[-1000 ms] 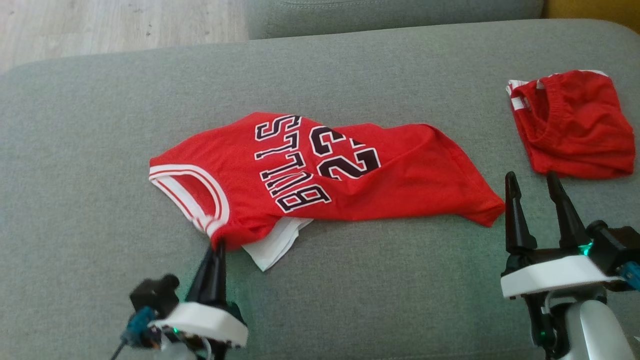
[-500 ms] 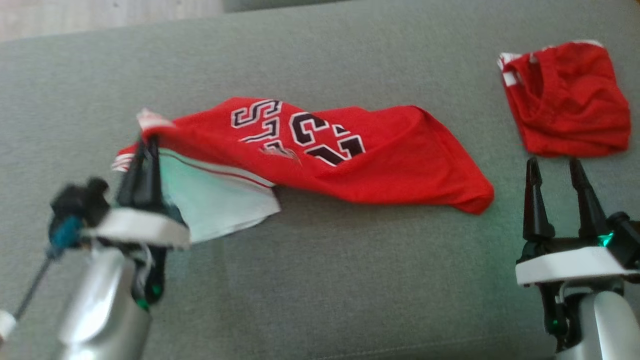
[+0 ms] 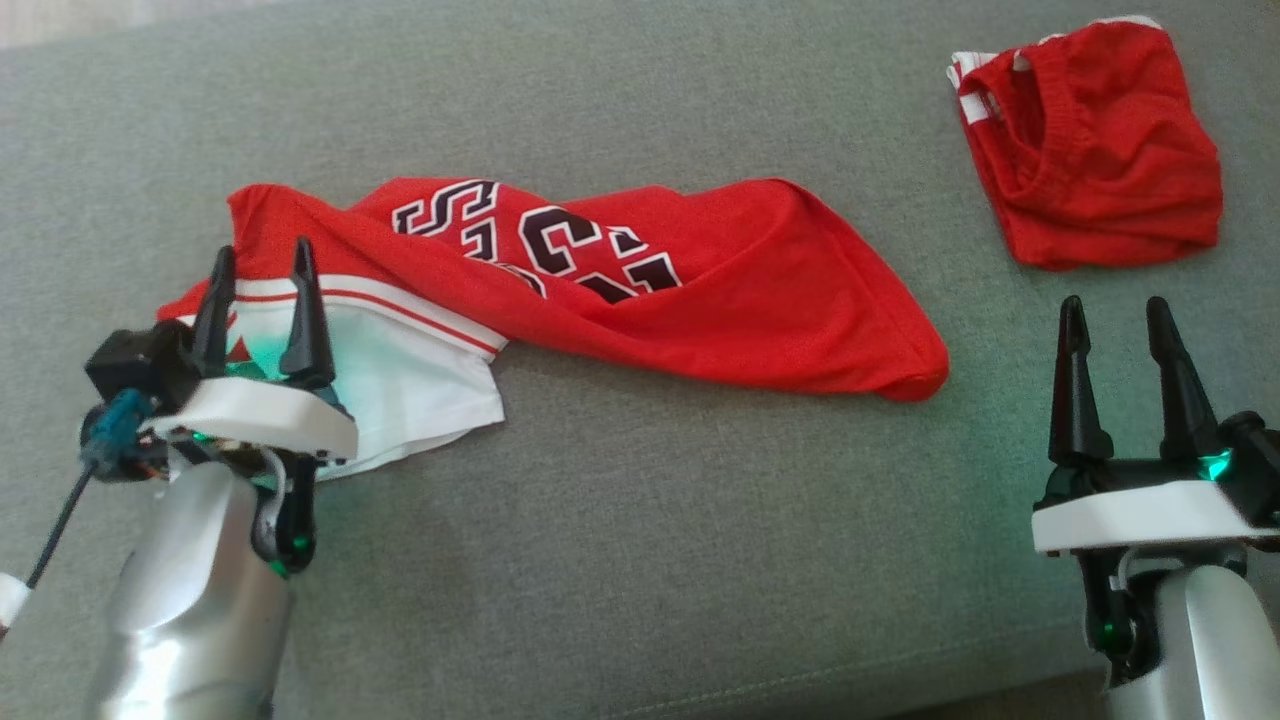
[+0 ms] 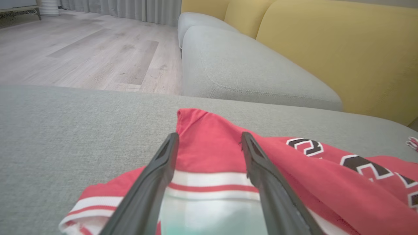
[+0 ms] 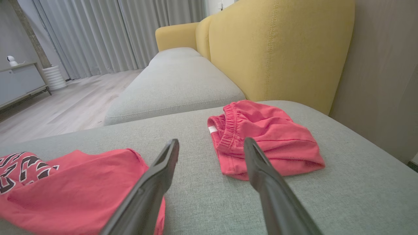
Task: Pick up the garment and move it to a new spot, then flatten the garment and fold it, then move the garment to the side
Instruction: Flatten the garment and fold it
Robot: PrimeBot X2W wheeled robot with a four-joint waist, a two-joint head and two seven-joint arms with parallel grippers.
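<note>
The garment [image 3: 760, 300] is a red sports jersey. It lies on the grey sofa cushion [image 3: 640, 560], a little to the left of the middle in the head view. It is not flat: the cloth is bunched and twisted along its length, with long soft folds. On its upper side there are big black letters and digits with white outlines, but they are partly lost in the folds and cannot be read fully. At the left end a wide white area is turned out and spreads flat on the cushion, bordered by a white band with a thin red stripe. One red corner stands up a little behind this white part. The right end is plain red and closes in a rounded fold.

The left fingers [image 3: 305, 320] are spread apart and released, holding nothing. They stand over the white left end of the garment, and in the left wrist view the striped band shows between them. I cannot tell if their tips touch the cloth.

The right fingers [image 3: 1075, 390] are also spread apart and empty. They are above the bare cushion, near the right end of the garment but not touching it.

A pair of red shorts [image 3: 1090, 150] lies folded on the same cushion, beyond the right fingers and apart from the garment.
</note>
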